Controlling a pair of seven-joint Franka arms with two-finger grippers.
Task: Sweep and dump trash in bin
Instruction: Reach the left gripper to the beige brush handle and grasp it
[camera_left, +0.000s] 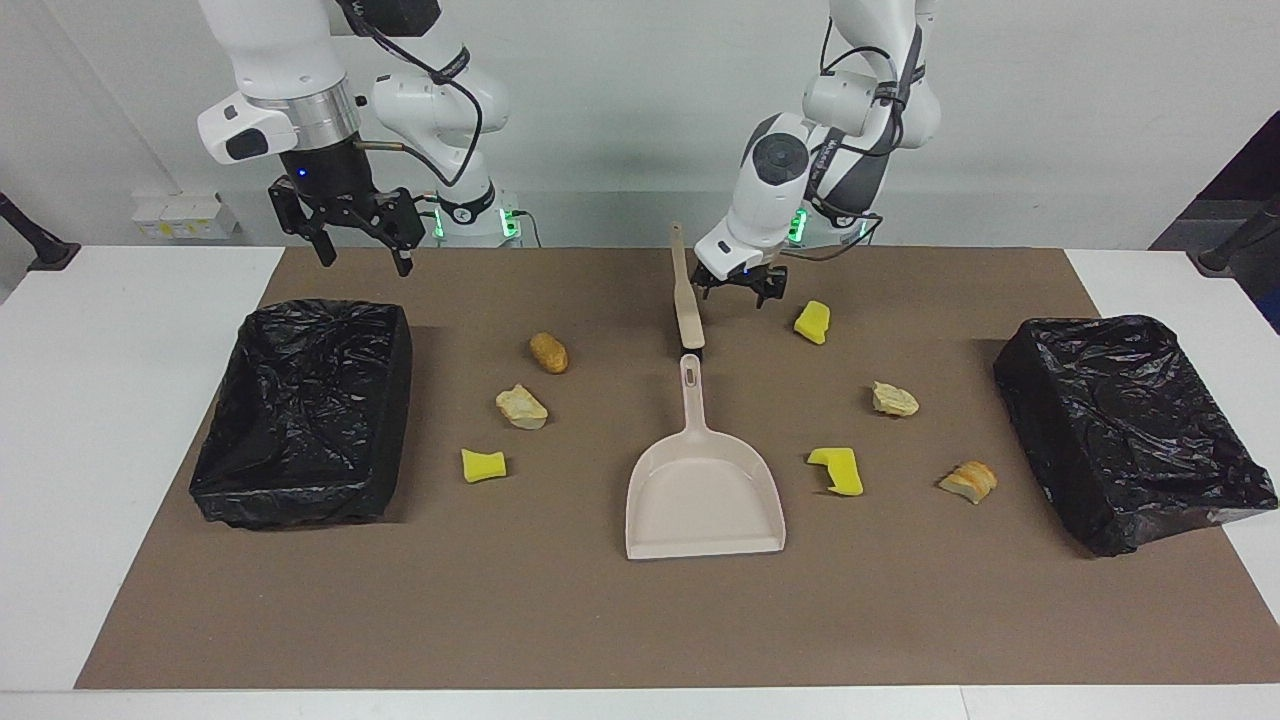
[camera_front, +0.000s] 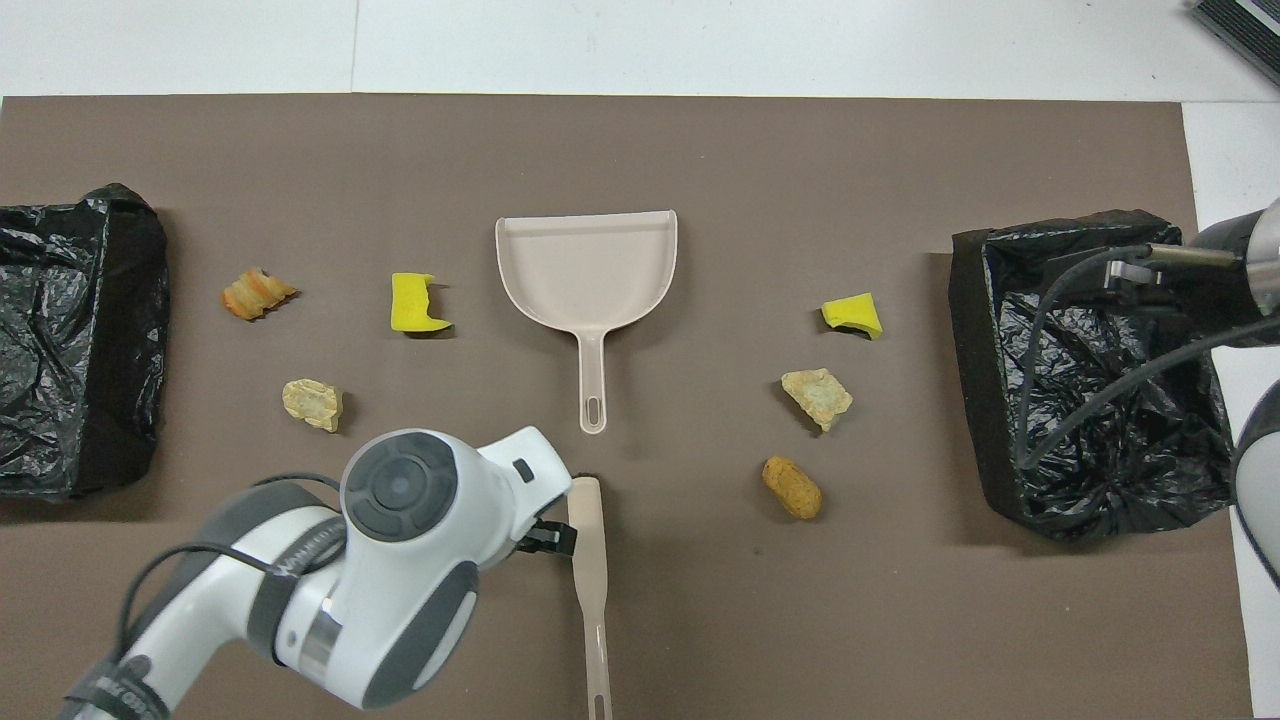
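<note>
- No lettering, label, brand, number or sign can be read anywhere here, from either view.
</note>
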